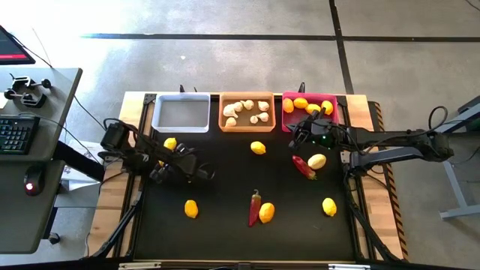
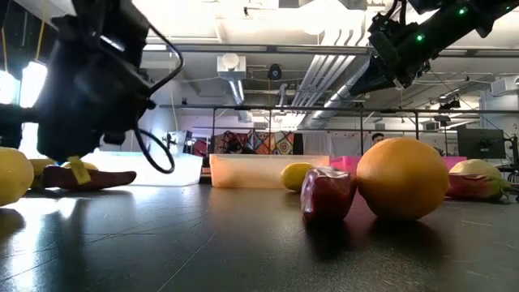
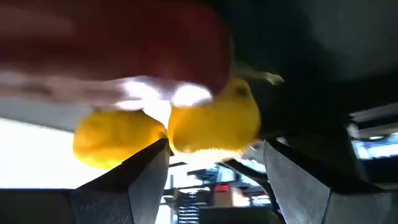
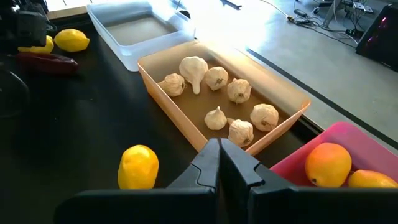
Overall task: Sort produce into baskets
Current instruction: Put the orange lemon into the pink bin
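Nearest the front edge: a yellow lemon, a dark red chili pepper touching a mango, and a second lemon, all loose on the black mat.
Mid-mat, left: left gripper hangs low with its fingers spread apart and nothing clamped; in its wrist view a chili and a lemon sit just ahead of the tips.
Mid-mat, right: another chili touches a pale lemon; one more lemon lies near the orange basket.
Right gripper: fingers pressed together, empty, beside the near rim of the magenta basket, which holds mangoes.
Far row: white basket looks empty; orange basket holds garlic bulbs.
Step in hand, as I judge it: the left arm picking the chili by it.
Doing it well: centre the spread fingers across the chili's narrow body, clear of the neighbouring lemon, settle low before closing, then lift straight so the lemon is not nudged.
Likely target: the white basket.
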